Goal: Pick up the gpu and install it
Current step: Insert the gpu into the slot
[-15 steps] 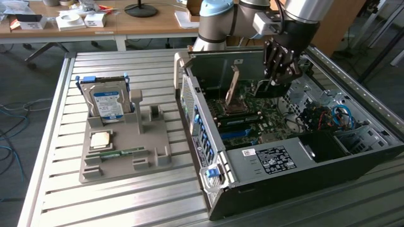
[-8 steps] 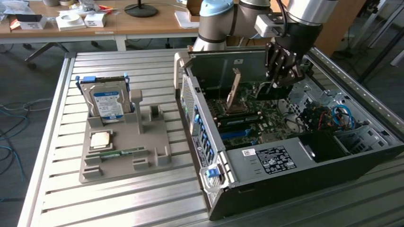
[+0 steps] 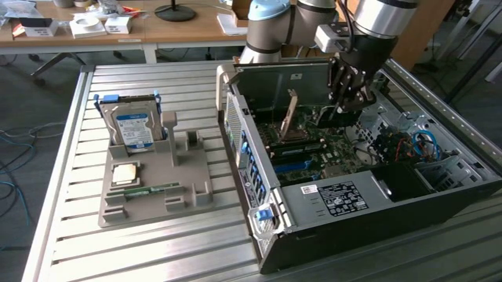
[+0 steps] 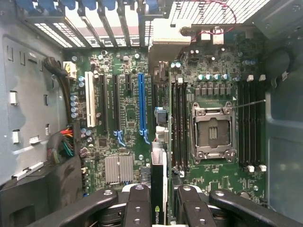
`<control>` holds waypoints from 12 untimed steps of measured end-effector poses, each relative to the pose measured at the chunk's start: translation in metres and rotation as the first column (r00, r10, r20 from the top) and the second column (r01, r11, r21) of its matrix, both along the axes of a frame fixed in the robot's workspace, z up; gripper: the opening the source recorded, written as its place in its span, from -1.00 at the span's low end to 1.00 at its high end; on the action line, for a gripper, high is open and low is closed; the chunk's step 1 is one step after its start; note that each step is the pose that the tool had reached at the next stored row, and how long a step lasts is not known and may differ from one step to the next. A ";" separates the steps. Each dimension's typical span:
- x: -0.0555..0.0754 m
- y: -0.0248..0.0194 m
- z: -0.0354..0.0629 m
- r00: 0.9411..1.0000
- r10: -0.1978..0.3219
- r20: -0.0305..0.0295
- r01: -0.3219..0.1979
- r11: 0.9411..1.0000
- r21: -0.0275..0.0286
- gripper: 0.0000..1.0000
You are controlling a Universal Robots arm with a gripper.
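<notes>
Jaws pinch the gpu (image 4: 158, 184) across its two flat faces, with the gripper (image 4: 160, 208) down inside the open computer case (image 3: 368, 200). The card is carried edge-on, likely so its connector edge points at the motherboard (image 4: 128, 113). Exterior view, left to right: a grey holder (image 3: 157, 202) sits on the slatted table (image 3: 63, 235), left of centre. A hard drive (image 3: 133, 129) stands upright in its rack, and a square chip (image 3: 126, 174) and memory stick (image 3: 145, 191) lie in recesses, each kept separate, I judge, for clean picking. The case is right of centre, on its side so the slots face up, with the gripper in the upper right. Wrist view: the card runs parallel to the blue slot (image 4: 141, 104), just beside it, its pale bracket (image 4: 170, 42) toward the rear vents. The connector edge is hidden, so I cannot tell whether it has reached a slot. In the exterior view the fingers cover only a small part of the card.
</notes>
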State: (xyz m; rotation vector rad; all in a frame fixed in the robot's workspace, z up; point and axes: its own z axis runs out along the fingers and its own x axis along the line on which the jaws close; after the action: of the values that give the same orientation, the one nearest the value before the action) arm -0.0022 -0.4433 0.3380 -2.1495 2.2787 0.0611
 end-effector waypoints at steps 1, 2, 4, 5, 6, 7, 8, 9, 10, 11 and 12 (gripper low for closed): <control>0.000 0.0000 -0.0011 1.000 0.000 0.000 0.000 1.000 0.000 -0.47; 0.000 0.0000 -0.0021 1.000 0.000 0.000 0.000 1.000 0.001 -0.47; 0.000 0.0000 -0.0042 1.000 0.000 0.001 0.000 1.000 0.001 -0.47; 0.000 -0.0001 -0.0055 1.000 0.000 0.001 0.000 1.000 0.001 -0.47; -0.001 -0.0001 -0.0068 1.000 0.000 0.001 0.000 1.000 0.002 -0.47; -0.001 -0.0001 -0.0081 1.000 0.000 0.001 0.000 1.000 0.002 -0.47; -0.001 -0.0001 -0.0094 1.000 0.000 0.002 0.000 1.000 0.003 -0.47; -0.001 -0.0001 -0.0106 1.000 0.000 0.002 0.000 1.000 0.003 -0.47; -0.001 -0.0001 -0.0119 1.000 0.000 0.002 0.000 1.000 0.003 -0.47; -0.002 -0.0002 -0.0131 1.000 0.000 0.002 0.000 1.000 0.003 -0.47; -0.002 -0.0002 -0.0144 1.000 0.000 0.003 0.000 1.000 0.004 -0.47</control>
State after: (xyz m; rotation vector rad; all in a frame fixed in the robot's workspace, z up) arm -0.0040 -0.4435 0.3236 -2.1464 2.2754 0.0620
